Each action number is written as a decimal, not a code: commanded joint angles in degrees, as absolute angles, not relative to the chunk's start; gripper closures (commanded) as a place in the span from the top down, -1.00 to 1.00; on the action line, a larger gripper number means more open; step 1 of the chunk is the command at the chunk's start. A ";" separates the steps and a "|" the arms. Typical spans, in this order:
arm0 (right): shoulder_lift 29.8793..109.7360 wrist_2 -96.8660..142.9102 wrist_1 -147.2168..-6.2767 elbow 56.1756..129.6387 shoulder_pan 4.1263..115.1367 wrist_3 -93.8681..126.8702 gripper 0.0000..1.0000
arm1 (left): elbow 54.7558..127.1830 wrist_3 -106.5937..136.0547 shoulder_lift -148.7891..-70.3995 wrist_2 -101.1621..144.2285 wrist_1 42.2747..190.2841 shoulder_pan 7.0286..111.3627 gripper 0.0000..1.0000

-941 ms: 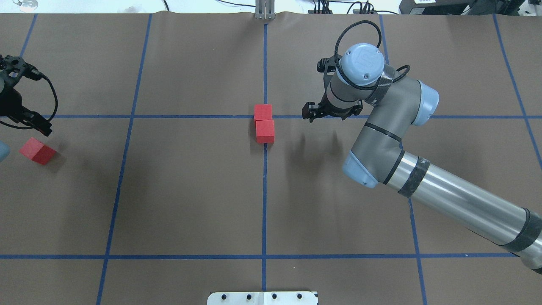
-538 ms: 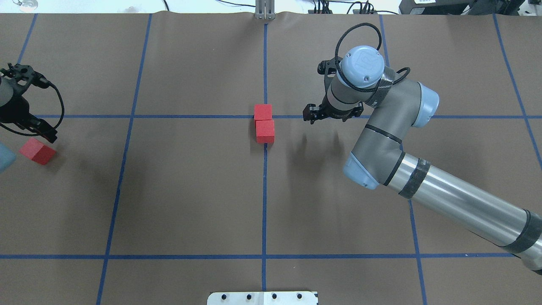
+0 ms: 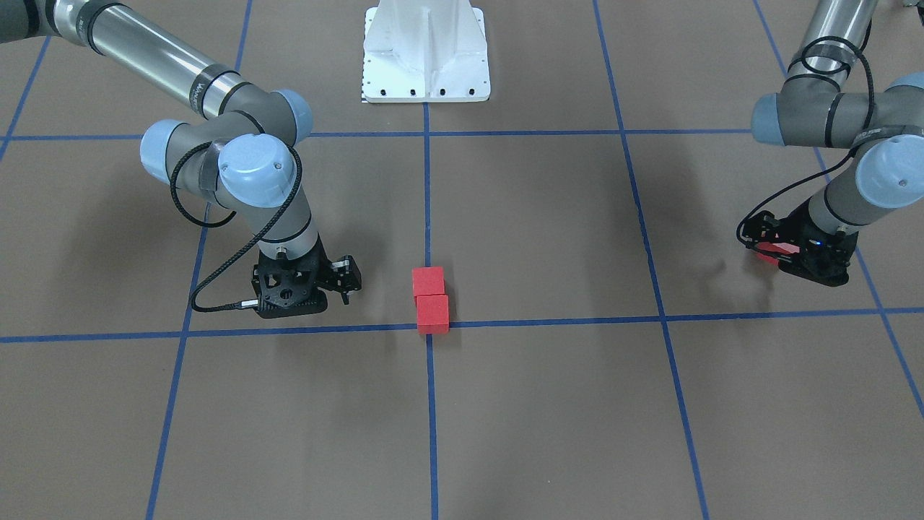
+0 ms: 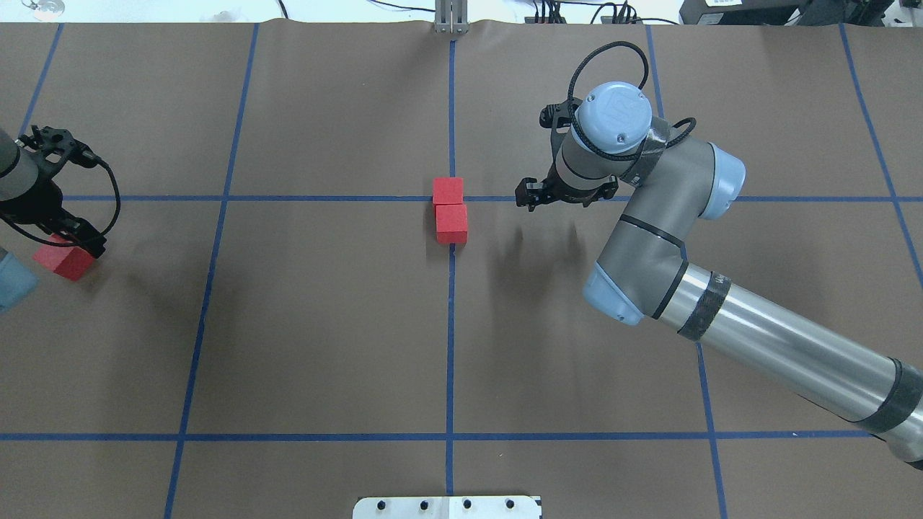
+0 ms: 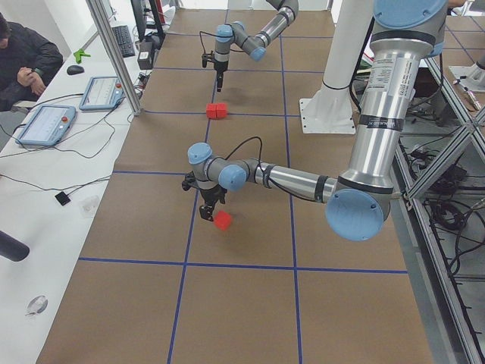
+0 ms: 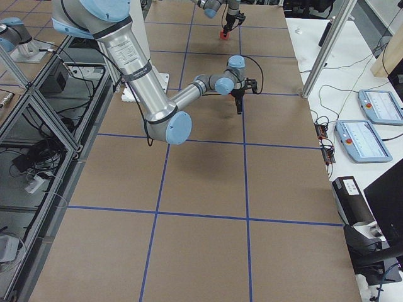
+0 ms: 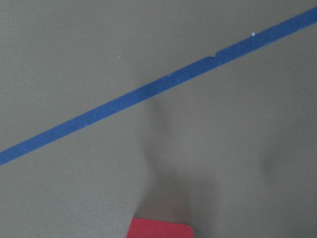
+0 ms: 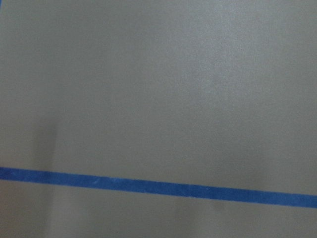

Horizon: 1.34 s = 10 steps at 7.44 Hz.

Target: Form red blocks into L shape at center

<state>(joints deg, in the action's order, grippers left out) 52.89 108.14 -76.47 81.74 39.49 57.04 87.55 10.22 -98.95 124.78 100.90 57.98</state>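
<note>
Step in hand: pickup of third red block (image 4: 63, 263), far on the robot's left, left gripper (image 3: 783, 253) low over it, open or closed you cannot tell; two red blocks (image 4: 451, 223) touching in line at center; right gripper (image 4: 530, 194) beside them, open; next you must seat the third sideways against an end block.

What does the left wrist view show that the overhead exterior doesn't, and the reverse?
Only the left wrist view: a close look down at the brown surface, with just one edge of the stray red block at the frame's bottom; no fingers show.
Only the overhead: the left gripper at that block, the far center block touching the near center block at the middle crossing, and the right gripper beside them.
Both: the stray block and a blue tape line.
</note>
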 commanded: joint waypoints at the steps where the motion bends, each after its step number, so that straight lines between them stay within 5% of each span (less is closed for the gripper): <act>1: 52.74 108.11 -76.46 81.74 39.38 57.04 0.98 | 85.00 10.11 -97.92 124.72 105.53 57.74 0.99; 4: 52.73 108.11 -76.55 81.74 39.37 57.04 0.98 | 84.72 10.81 -97.21 124.72 107.49 57.74 0.98; 5: 52.82 108.11 -76.55 81.74 39.20 57.04 0.98 | 84.64 10.90 -97.12 124.72 107.49 57.74 0.63; 7: 52.73 108.02 -76.55 81.74 38.85 57.04 0.98 | 86.38 10.99 -95.64 124.72 107.40 58.01 -0.69; 8: 52.73 108.02 -76.55 81.74 38.76 57.13 0.98 | 88.83 11.07 -95.19 124.72 106.71 58.27 -1.00; 10: 52.56 107.58 -76.55 81.83 38.67 57.13 0.98 | 95.41 13.68 -94.39 124.89 98.51 58.71 -1.00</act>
